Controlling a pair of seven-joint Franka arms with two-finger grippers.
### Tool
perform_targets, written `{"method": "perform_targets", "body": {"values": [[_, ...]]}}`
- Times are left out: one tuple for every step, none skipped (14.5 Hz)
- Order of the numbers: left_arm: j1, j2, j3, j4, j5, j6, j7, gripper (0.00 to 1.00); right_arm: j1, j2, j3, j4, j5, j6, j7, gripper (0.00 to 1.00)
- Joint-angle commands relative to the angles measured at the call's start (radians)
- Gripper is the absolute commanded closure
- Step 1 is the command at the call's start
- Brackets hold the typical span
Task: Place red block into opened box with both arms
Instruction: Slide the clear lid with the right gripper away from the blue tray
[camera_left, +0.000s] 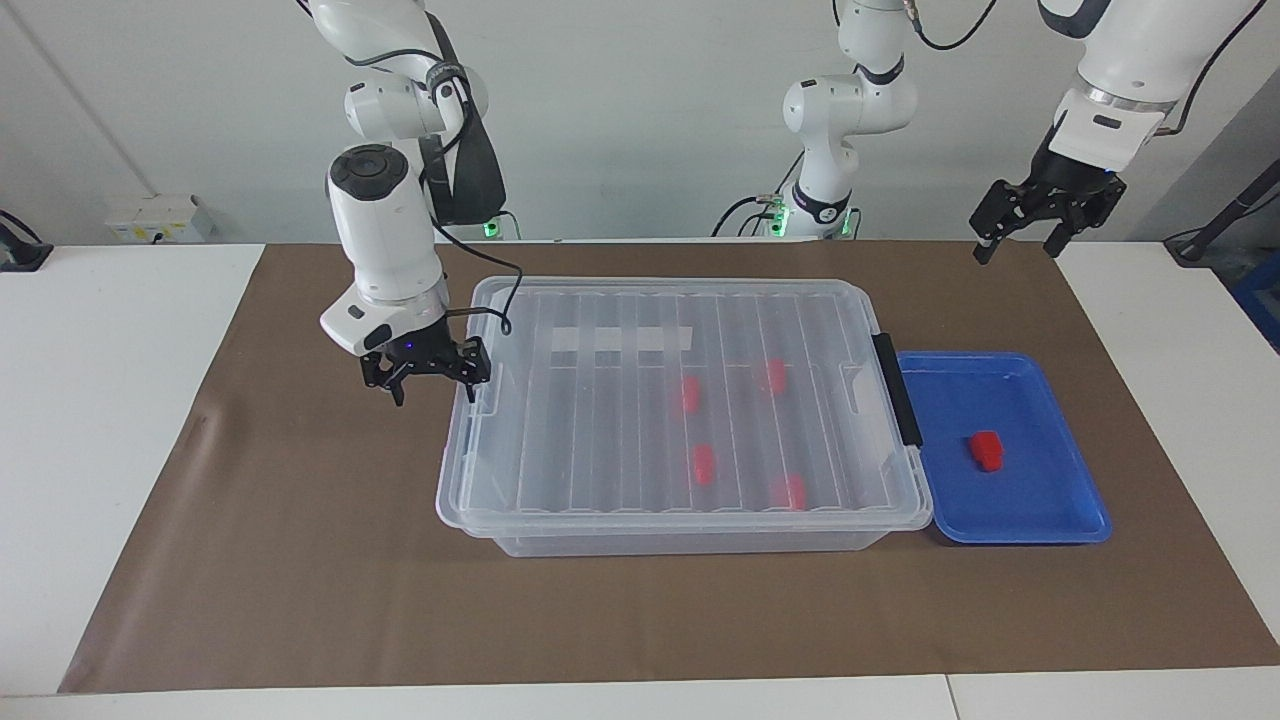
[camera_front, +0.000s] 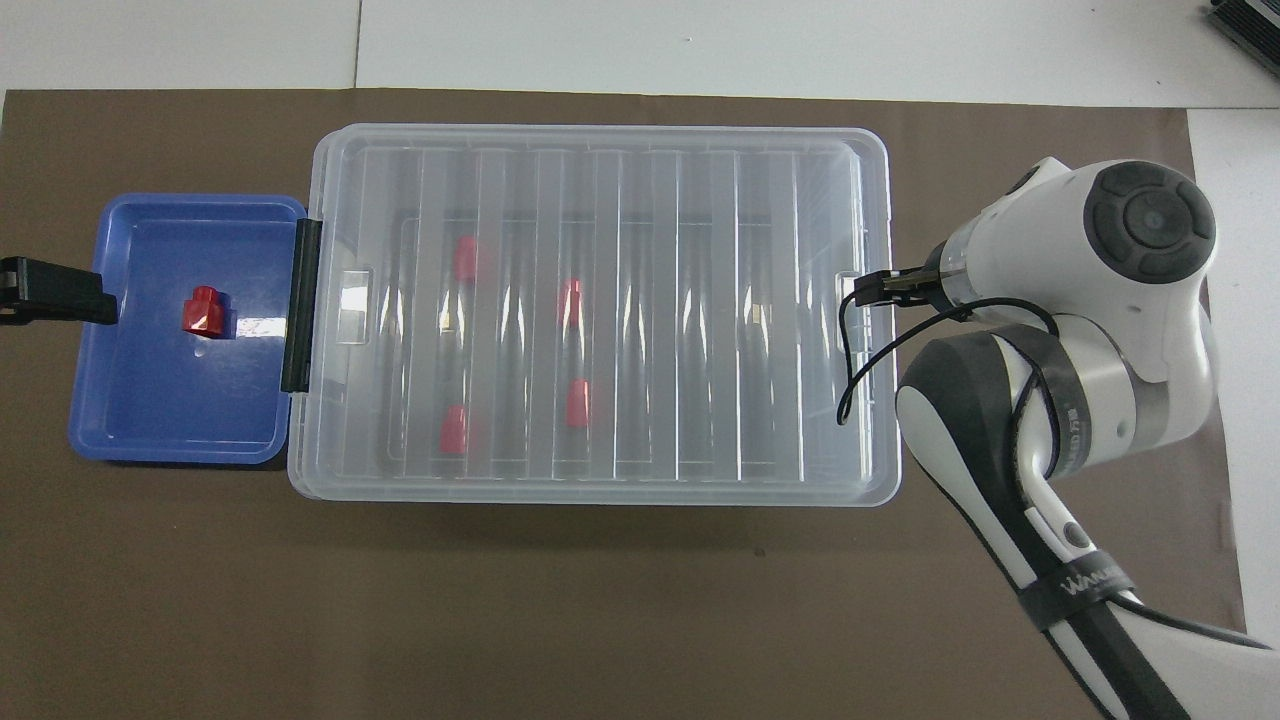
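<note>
Overhead view: lidded box (camera_front: 600, 140) holds four blocks; red block (camera_front: 205, 310) in blue tray (camera_front: 150, 420); both tools wide, empty.

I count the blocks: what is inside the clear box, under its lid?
Four red blocks lie inside the box, blurred by its ribbed lid; their exact shape stays hidden.

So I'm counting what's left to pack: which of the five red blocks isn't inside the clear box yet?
The red block lying in the blue tray beside the box, at the left arm's end. The other four show through the box's closed lid.
</note>
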Motion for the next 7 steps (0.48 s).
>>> {"method": "perform_targets", "body": {"values": [[0.007, -0.030, 0.002, -0.036, 0.003, -0.008, -0.008, 0.00, -0.027, 0.001, 0.003, -0.001, -0.066, -0.015, 0.025, 0.00], [0.007, -0.030, 0.000, -0.036, 0.003, -0.008, -0.008, 0.00, -0.034, 0.001, 0.003, -0.001, -0.088, -0.018, 0.024, 0.00], [0.007, -0.030, 0.002, -0.036, 0.003, -0.008, -0.008, 0.00, -0.043, 0.001, 0.003, -0.001, -0.106, -0.020, 0.024, 0.00], [0.007, -0.030, 0.002, -0.036, 0.003, -0.008, -0.008, 0.00, -0.050, 0.001, 0.003, -0.001, -0.112, -0.020, 0.022, 0.00], [0.007, -0.030, 0.002, -0.036, 0.003, -0.008, -0.008, 0.00, -0.056, 0.001, 0.003, -0.001, -0.114, -0.023, 0.022, 0.00], [0.007, -0.030, 0.002, -0.036, 0.003, -0.008, -0.008, 0.00, -0.062, 0.001, 0.003, 0.001, -0.114, -0.027, 0.022, 0.00], [0.007, -0.030, 0.002, -0.036, 0.003, -0.008, -0.008, 0.00, -0.070, 0.001, 0.003, 0.001, -0.114, -0.029, 0.019, 0.00]]}}
